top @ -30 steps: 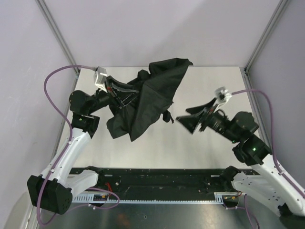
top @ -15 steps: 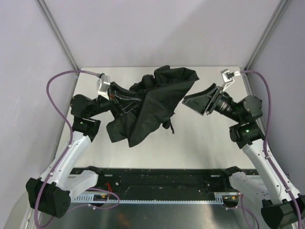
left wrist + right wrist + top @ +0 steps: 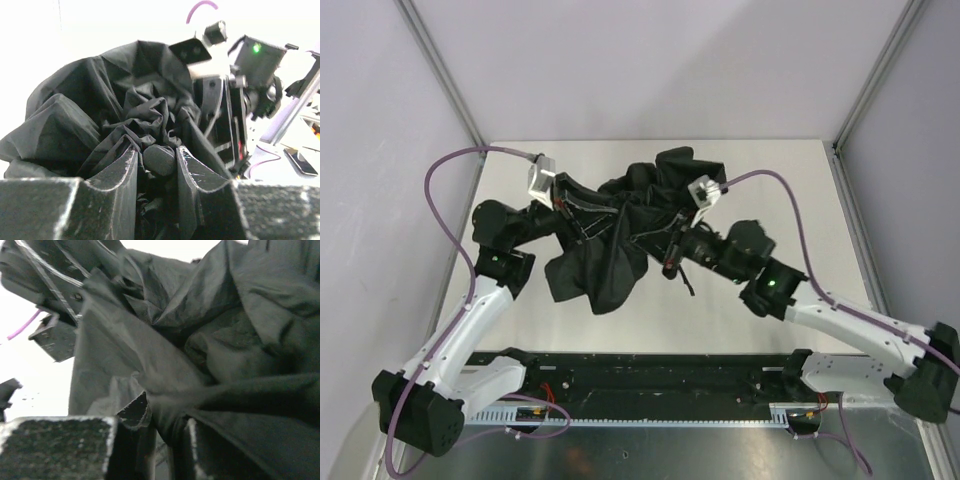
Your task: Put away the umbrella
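umbrella [image 3: 620, 235] sits at mid-counter, slightly left of centre, bunched between the two arms. canopy loose and crumpled, not folded flat; folds spill toward the near edge and toward the back.

left end effector: reaches in from the left. in the left wrist view its two fingers [image 3: 131, 167] are clenched on a rounded black part of the umbrella [image 3: 100, 115], with fabric heaped above and behind. which part of the umbrella that is cannot be told.

right end effector [image 3: 674, 252]: comes in from the right and is pressed into the canopy's right side. in the right wrist view the jaws stand close together, grasping a fold of the umbrella's fabric [image 3: 225, 340] that runs down between them at the right end effector [image 3: 165, 432].

counter [image 3: 800, 200]: bare white surface to the right of the bundle. whether the lowest folds touch the counter cannot be told.
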Available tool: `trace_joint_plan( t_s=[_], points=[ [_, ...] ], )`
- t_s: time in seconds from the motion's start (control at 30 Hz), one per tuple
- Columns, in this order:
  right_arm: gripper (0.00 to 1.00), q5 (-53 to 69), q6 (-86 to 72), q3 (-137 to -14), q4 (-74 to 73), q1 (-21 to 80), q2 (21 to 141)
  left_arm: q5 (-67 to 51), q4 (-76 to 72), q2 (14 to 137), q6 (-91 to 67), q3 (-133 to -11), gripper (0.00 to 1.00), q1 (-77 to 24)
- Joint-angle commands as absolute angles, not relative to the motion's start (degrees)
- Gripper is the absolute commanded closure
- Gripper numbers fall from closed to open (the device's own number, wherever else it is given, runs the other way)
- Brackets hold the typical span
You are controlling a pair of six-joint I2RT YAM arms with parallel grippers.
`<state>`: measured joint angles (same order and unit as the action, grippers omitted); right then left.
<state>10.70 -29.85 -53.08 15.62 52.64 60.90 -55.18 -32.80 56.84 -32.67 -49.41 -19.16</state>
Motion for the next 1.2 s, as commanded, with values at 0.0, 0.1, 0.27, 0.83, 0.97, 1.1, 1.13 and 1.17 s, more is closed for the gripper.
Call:
trace_joint_plan(
  t_s=[0.0, 0.1, 0.27, 0.83, 0.97, 1.1, 1.13, 1.17],
  points=[
    [0.90, -12.68, -25.23, -53.90, 20.65, 57.98, 65.29, -53.03, -38.49, 54.09, -34.94, -52.00, 1.00, -22.48],
    [0.78, -13.74, -25.03, -53.73, 17.86, 58.80, 63.92, -52.46, -38.58, 53.34, -34.53, -51.16, 1.00, -22.98],
    [0.28, -10.50, -26.86, -52.31, 2.10, 58.16, 54.40, -50.77, -38.61, 51.73, -32.18, -49.38, 1.00, -22.94],
    [0.01, 49.36, -47.70, -53.81, -7.60, 9.78, 38.58, -52.31, -38.21, 48.28, -22.39, -46.43, 1.00, -19.25],
    [0.01, 54.73, -55.11, -53.79, 0.04, 5.22, 40.17, -52.03, -38.01, 48.93, -22.00, -46.89, 1.00, -19.10],
    [0.04, 54.35, -61.90, -53.72, 7.08, 6.16, 42.90, -51.19, -38.03, 49.21, -21.79, -47.07, 1.00, -19.08],
    [0.06, 53.85, -63.30, -53.71, 9.12, 7.25, 43.33, -50.95, -37.95, 49.21, -21.62, -47.09, 1.00, -19.08],
    [0.07, 52.85, -64.21, -53.75, 10.62, 8.42, 43.55, -50.66, -37.92, 49.26, -21.49, -47.10, 1.00, -19.07]
  ],
)
